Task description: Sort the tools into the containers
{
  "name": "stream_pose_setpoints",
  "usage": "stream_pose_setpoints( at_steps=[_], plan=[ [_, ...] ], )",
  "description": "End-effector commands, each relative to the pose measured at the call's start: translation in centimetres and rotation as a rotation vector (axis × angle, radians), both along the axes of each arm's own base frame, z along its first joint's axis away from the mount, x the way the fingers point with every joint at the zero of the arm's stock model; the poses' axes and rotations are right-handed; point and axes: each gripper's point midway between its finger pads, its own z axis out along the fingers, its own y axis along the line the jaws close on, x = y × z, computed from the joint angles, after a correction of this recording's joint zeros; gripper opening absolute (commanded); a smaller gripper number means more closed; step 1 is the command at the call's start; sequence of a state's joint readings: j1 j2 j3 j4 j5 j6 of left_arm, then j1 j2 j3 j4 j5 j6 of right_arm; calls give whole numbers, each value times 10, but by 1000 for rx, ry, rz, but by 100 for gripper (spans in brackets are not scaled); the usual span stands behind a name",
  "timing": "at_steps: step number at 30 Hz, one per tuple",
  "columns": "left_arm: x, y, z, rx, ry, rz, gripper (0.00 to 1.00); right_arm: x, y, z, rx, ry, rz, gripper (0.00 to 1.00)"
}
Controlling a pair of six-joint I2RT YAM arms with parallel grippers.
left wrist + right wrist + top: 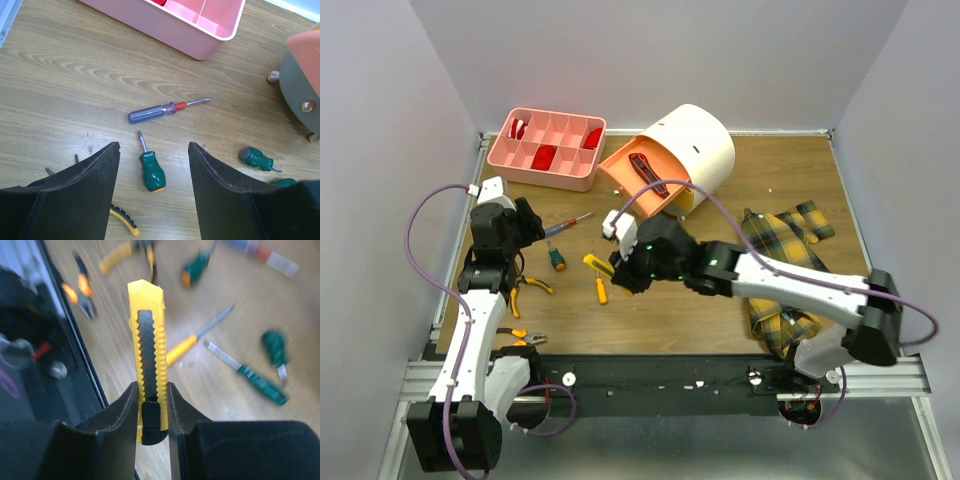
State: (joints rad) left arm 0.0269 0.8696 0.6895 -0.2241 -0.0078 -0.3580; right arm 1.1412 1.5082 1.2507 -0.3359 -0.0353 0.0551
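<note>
My right gripper point(151, 387) is shut on a yellow utility knife point(149, 330), which sticks out forward between the fingers and hangs above the table point(592, 262). My left gripper point(154, 145) stands open high above the table with nothing between its fingers; a stubby green screwdriver point(151, 171) lies on the table well below and beyond them. A blue-and-red screwdriver point(155, 111) lies just beyond that screwdriver. The pink compartment tray point(535, 178) sits at the back left. The cream drawer unit point(695, 145) lies next to it with its orange drawer point(620, 165) pulled open and a dark tool point(648, 172) inside.
Loose on the table are a yellow-handled screwdriver point(601, 290), yellow pliers point(532, 285), orange pliers point(525, 337) near the front rail, and other green screwdrivers point(262, 385) point(256, 158). A plaid cloth point(780, 250) lies on the right under my right arm.
</note>
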Motion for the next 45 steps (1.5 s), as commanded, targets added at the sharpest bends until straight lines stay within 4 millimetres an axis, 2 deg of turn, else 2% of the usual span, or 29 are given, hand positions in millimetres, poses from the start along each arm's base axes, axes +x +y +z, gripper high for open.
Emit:
stream_pose_setpoints(
  at_steps=[1, 2, 3, 6, 7, 8, 9, 10, 11, 13, 14, 15, 17, 18, 24, 26, 27, 28, 29, 31, 32, 34, 37, 40, 41, 42, 43, 44, 45],
  plan=[
    [11, -8, 26, -20, -55, -37, 67, 6, -15, 69, 93, -134, 65, 1],
    [12, -8, 26, -24, -53, -37, 67, 19, -20, 78, 95, -166, 29, 1],
    [13, -9, 25, -32, -43, -40, 66, 32, -22, 98, 121, -207, -11, 1],
    [16, -14, 29, -52, -46, -61, 66, 94, -40, 119, 115, -286, -175, 1],
    [16, -22, 32, -64, -52, -107, 66, 114, -42, 140, 140, -333, -224, 1],
    [15, -27, 35, -59, -62, -145, 66, 143, -48, 134, 112, -351, -278, 1],
    [16, -32, 39, -59, -75, -181, 66, 160, -50, 140, 110, -376, -308, 1],
    [15, -39, 40, -59, -83, -230, 66, 177, -53, 161, 135, -408, -343, 1],
    [13, -49, 41, -80, -88, -283, 66, 204, -54, 147, 91, -396, -381, 1],
    [14, -58, 41, -104, -88, -328, 65, 225, -60, 138, 38, -383, -409, 1],
    [13, -62, 41, -118, -85, -352, 64, 238, -63, 153, 51, -404, -425, 1],
    [14, -64, 38, -125, -77, -356, 64, 246, -60, 128, -13, -370, -413, 1],
    [16, -62, 35, -125, -70, -347, 63, 253, -59, 126, -23, -356, -408, 1],
    [18, -60, 35, -117, -75, -337, 63, 253, -57, 110, -51, -315, -398, 1],
    [21, -47, 34, -73, -73, -309, 63, 228, -47, 58, -90, -121, -310, 1],
    [21, -44, 34, -71, -72, -302, 63, 220, -45, 47, -100, -73, -283, 1],
    [22, -44, 32, -67, -68, -304, 63, 215, -46, 42, -112, -56, -275, 1],
    [21, -46, 31, -61, -67, -323, 63, 213, -49, 34, -127, -37, -276, 11],
    [21, -48, 30, -57, -70, -341, 63, 212, -50, 35, -123, -36, -277, 37],
    [23, -51, 27, -64, -64, -357, 63, 210, -50, 37, -119, -43, -264, 62],
    [23, -54, 27, -81, -63, -365, 63, 209, -48, 45, -104, -57, -251, 73],
    [27, -61, 24, -99, -62, -385, 63, 212, -51, 58, -101, -96, -253, 77],
    [34, -76, 19, -108, -64, -435, 62, 232, -65, 90, -76, -176, -316, 78],
    [41, -107, 22, -146, -54, -551, 59, 266, -99, 116, -32, -220, -433, 77],
    [46, -113, 32, -145, -74, -585, 58, 284, -123, 120, -16, -221, -490, 76],
    [47, -122, 32, -141, -78, -644, 57, 294, -134, 128, 13, -236, -520, 75],
    [49, -126, 36, -129, -95, -683, 54, 302, -141, 127, 31, -220, -541, 73],
    [48, -129, 36, -119, -102, -716, 52, 316, -162, 130, 41, -221, -576, 70],
    [52, -134, 37, -102, -129, -759, 49, 323, -168, 132, 56, -229, -584, 66]
  ],
)
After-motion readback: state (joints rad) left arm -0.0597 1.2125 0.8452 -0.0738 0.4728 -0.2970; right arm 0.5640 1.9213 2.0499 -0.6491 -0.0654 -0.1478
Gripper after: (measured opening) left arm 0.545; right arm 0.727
